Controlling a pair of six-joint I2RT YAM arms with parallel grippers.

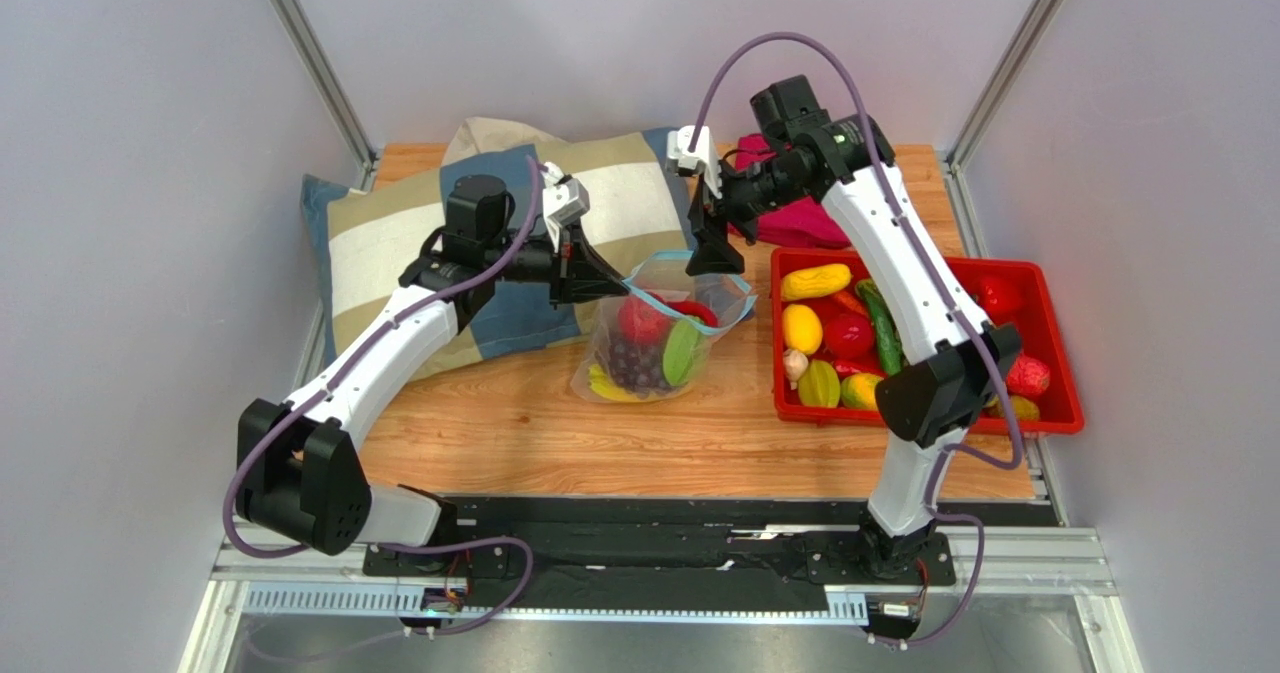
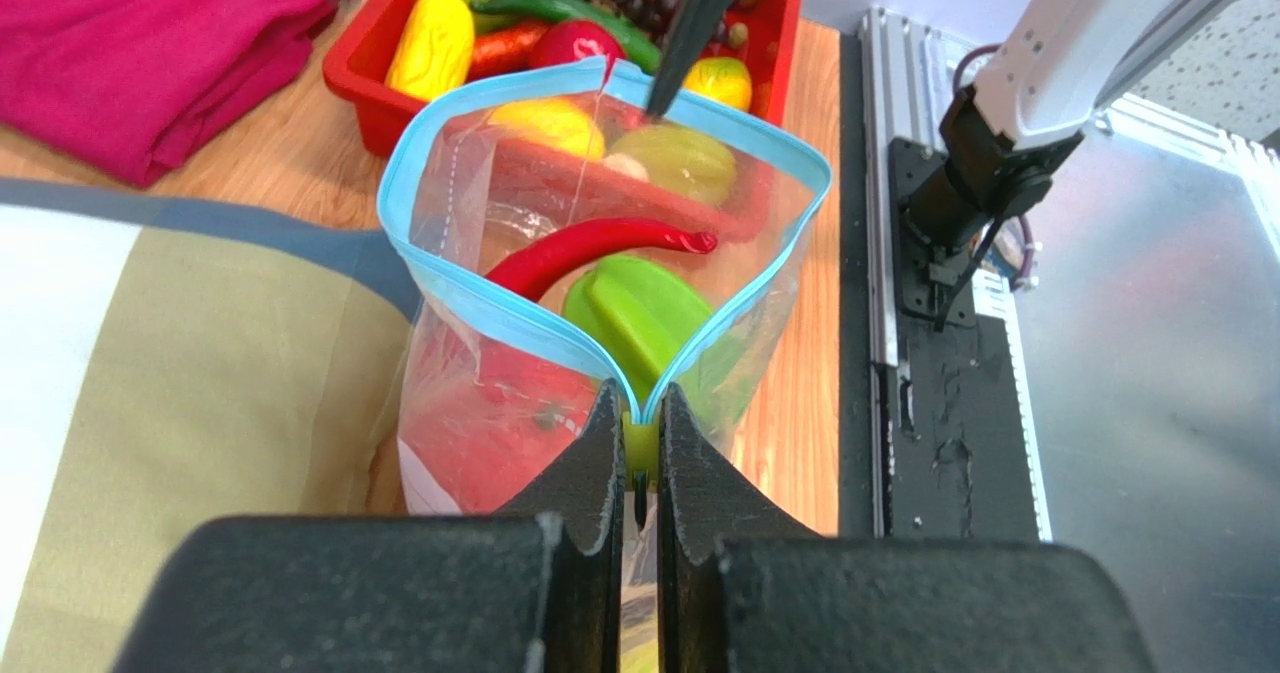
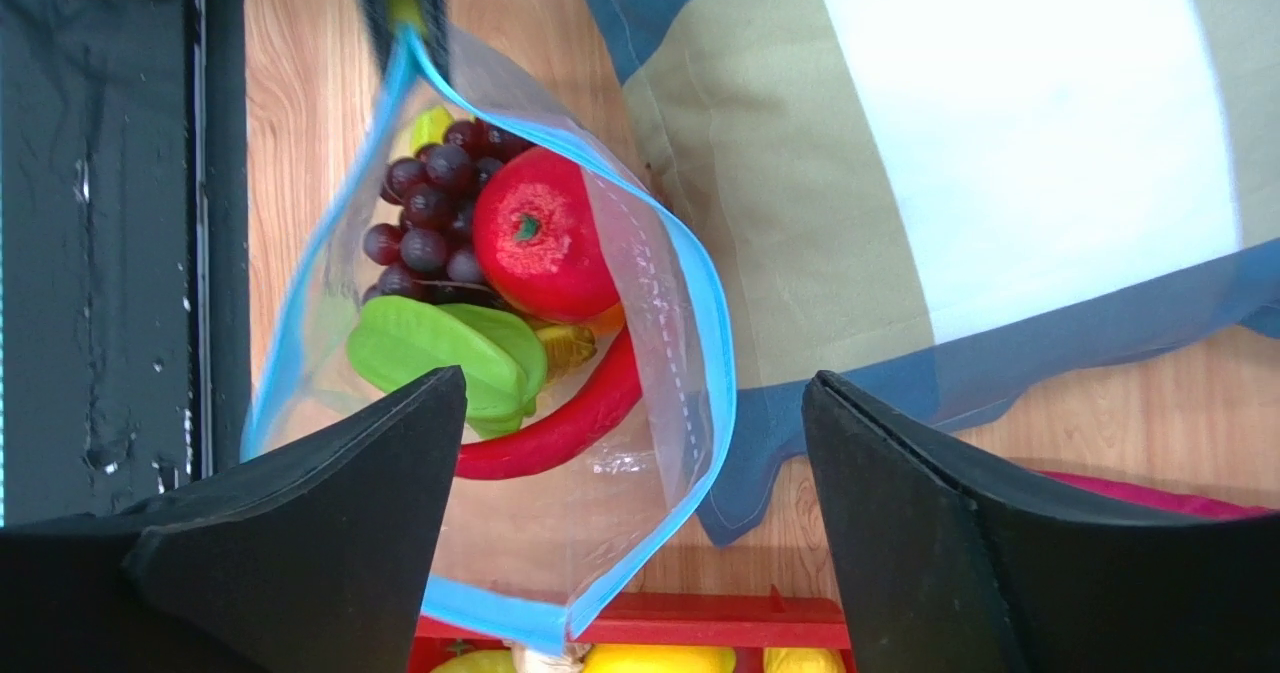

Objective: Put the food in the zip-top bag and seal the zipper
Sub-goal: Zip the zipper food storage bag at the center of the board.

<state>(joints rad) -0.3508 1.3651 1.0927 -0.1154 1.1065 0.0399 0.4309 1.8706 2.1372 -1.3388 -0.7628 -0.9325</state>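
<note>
At left of centre, the left gripper is pinched tight on the zipper at one corner of the bag. The bag stands mid-frame, mouth gaping, with food inside. Just to the right, the right gripper is spread wide and holds nothing. The tray is at far right.

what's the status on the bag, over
Left end effector shut on zipper end. Right end effector open above mouth. Zip-top bag gaping, food inside, unsealed. More food waiting in red tray.

Probably a lab: grey-walled, aluminium-framed robot table
</note>
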